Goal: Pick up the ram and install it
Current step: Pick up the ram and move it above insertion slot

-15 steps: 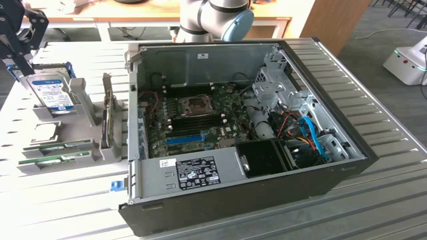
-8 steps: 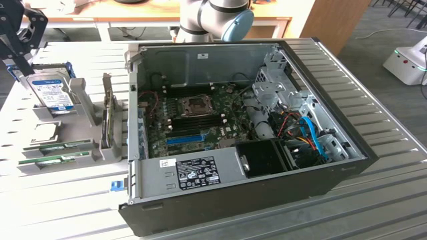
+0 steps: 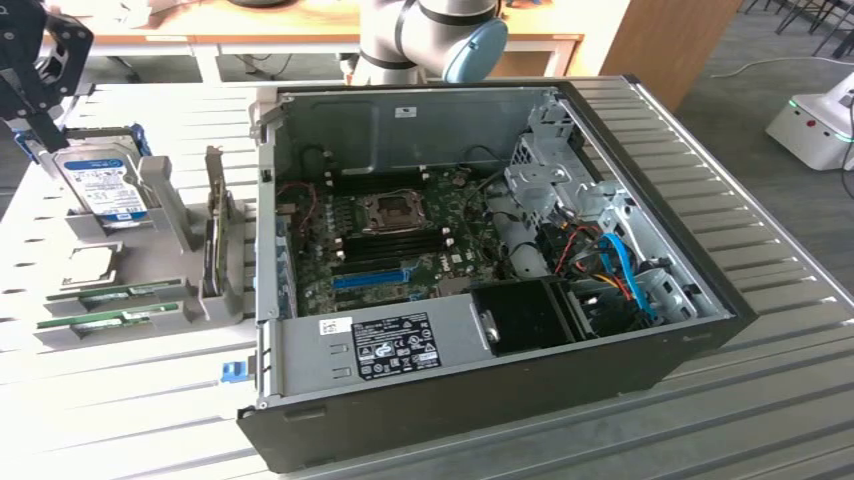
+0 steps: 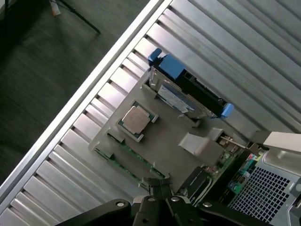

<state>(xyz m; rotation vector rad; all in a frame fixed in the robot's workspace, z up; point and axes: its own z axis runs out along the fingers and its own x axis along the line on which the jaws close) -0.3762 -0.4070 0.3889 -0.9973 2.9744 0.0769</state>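
Currently, the closed gripper (image 4: pixel 160 188) holds nothing; two ram sticks (image 3: pixel 127 292) sit in one tray (image 3: pixel 171 212).

The computer case (image 3: pixel 534 400) is showing black outside and grey inside, with its motherboard (image 3: pixel 400 235) showing green around a blue slot (image 3: pixel 367 277). Beside the case, a grey holder (image 3: pixel 167 215) is carrying the green ram (image 3: pixel 114 320) and a silver hard drive (image 3: pixel 104 185) that is wearing a blue label. The table (image 3: pixel 747 400) is showing silver ribs.
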